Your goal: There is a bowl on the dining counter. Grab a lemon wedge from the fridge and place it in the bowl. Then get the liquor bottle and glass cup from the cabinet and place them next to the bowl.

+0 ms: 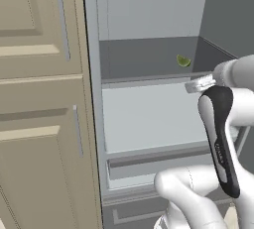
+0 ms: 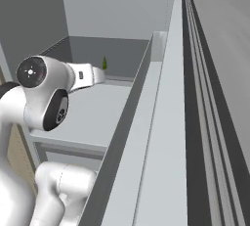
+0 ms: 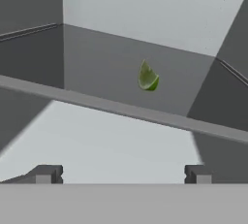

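Step in hand: the arm is reaching into the open fridge (image 1: 149,119) to collect the lemon wedge (image 1: 183,61); this looks like the first stage of the task, with nothing yet picked up.
Lemon wedge: it is lying on the dark upper shelf (image 1: 144,59), near the middle, and is standing apart from the walls.
Gripper (image 3: 121,173): the jaws are standing fully spread and are holding nothing; in the hand view the two fingertips (image 3: 46,173) are framing the shelf edge (image 3: 121,109), with the wedge above and slightly right of centre.
Gap: the gripper is well short of the wedge and is sitting outside the shelf front.
Next move: it calls for advancing over the shelf edge, centring the wedge between the fingertips, then closing gently on a small target.
Risk: the shelf edge is lying in the approach path.
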Available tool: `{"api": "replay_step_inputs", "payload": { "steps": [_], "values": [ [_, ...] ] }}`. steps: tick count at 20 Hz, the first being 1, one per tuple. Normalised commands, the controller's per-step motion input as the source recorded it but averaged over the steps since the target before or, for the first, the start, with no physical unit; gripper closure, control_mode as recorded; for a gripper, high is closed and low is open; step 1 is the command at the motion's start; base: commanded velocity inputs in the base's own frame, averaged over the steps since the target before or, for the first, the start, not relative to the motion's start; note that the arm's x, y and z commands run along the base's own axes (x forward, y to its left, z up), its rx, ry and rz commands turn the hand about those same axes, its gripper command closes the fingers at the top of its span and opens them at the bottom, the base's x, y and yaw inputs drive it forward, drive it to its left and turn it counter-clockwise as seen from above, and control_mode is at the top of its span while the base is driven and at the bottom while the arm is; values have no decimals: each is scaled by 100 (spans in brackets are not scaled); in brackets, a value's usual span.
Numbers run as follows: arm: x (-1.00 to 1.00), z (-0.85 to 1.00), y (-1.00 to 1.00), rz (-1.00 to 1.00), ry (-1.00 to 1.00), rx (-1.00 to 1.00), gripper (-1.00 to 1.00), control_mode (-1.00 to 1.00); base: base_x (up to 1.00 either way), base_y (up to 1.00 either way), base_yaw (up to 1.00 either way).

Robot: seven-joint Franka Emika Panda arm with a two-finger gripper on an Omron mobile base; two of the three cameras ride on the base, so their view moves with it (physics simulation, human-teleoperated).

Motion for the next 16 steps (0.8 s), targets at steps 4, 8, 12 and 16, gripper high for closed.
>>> {"api": "replay_step_inputs", "payload": {
  "steps": [4,8,12,16],
  "values": [
    [35,5,6,-13,0,0,-100,-100,0,0,0],
    [33,13,0,-2,-1,0,-100,-100,0,0,0],
    [12,10,-2,0,-6,0,-100,-100,0,0,0],
    [0,4,-16,0,-11,4,-100,-100,0,0,0]
  ]
}}
